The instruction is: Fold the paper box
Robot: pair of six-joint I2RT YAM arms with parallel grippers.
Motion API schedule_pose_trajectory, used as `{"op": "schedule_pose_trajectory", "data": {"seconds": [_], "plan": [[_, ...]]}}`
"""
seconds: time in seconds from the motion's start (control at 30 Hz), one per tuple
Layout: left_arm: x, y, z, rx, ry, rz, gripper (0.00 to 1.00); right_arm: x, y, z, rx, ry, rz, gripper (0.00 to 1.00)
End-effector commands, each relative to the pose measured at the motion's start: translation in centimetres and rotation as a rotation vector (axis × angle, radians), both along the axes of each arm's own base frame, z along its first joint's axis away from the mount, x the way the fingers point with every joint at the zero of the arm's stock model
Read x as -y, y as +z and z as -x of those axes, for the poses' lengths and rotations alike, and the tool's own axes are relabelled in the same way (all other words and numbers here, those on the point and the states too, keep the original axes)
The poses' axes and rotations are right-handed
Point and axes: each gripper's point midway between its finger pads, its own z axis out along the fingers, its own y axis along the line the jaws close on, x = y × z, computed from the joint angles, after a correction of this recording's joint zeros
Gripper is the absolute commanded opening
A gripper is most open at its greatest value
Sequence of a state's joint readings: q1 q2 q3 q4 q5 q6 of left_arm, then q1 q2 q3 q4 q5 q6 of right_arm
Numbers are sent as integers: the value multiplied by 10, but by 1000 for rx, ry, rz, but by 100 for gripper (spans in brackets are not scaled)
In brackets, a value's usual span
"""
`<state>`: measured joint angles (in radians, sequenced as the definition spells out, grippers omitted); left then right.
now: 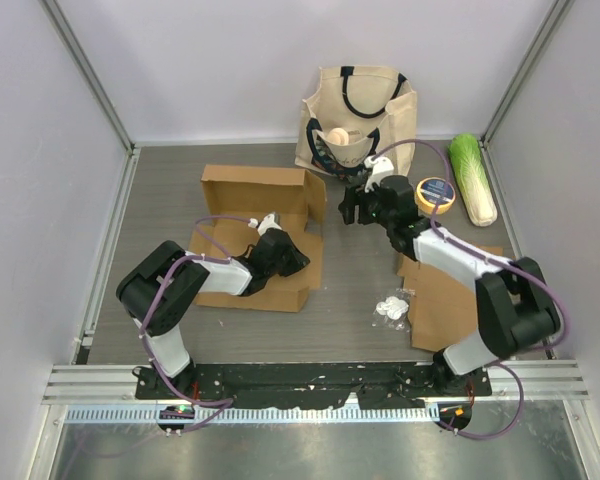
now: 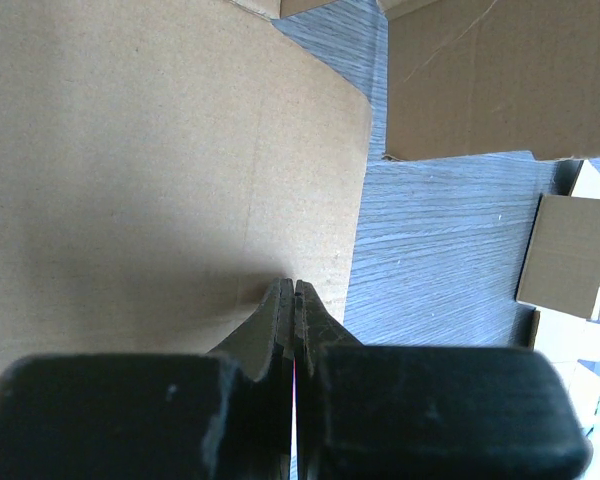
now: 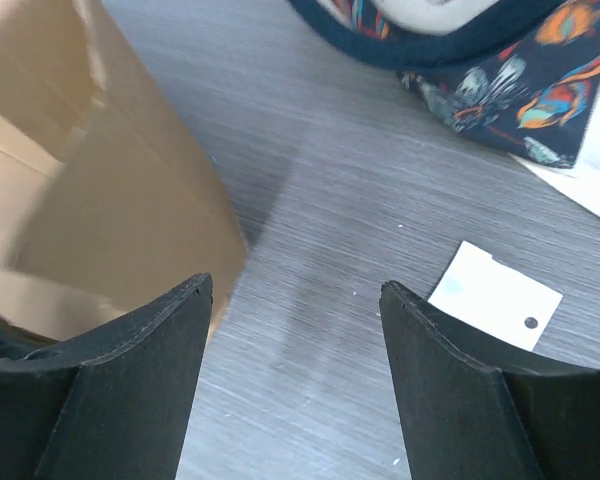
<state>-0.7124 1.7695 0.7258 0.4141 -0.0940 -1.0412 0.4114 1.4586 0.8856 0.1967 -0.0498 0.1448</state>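
Two robot arms work over a grey, wood-grained tabletop (image 1: 360, 270), with one paper box (image 1: 250, 190) left of centre in the overhead frame. The box is plain brown corrugated cardboard, only partly formed. Its back wall stands up along the upper edge, a short side flap rises at the right, and the rest lies flat as a broad panel with notched tabs toward the lower right.

The left hand (image 1: 295, 262) is on that flat panel, its two black fingers pressed together with nothing between them. In the left wrist view the tips (image 2: 288, 290) meet at the panel's right edge, where smooth tan board (image 2: 160, 160) gives way to bare tabletop.

The right hand (image 1: 355, 210) hovers at centre frame between the box's side flap and the bag, jaws spread wide and holding nothing. Its wrist camera shows the two blunt black fingers (image 3: 140, 340) framing open tabletop, with a cardboard wall at left and one small white punched tag (image 3: 495, 295) at right.

One cream canvas tote bag (image 1: 360, 115) with dark handles sits at top centre. At upper right lie one long green-and-white cabbage (image 1: 475, 180) and one round yellow tin (image 1: 436, 192) with a blue top. One second, flat cardboard sheet (image 1: 450, 300) lies at lower right, with one crumpled white wad (image 1: 392, 307) beside its left edge.
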Motion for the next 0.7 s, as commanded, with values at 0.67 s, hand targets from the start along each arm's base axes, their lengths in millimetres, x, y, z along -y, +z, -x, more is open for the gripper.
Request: {"op": "schedule_pose_trajectory", "data": {"seconds": [0.67], "plan": [[-17,-35,17,-86,-7,-102,0,-119,-23,-35,179,527,39,73]]}}
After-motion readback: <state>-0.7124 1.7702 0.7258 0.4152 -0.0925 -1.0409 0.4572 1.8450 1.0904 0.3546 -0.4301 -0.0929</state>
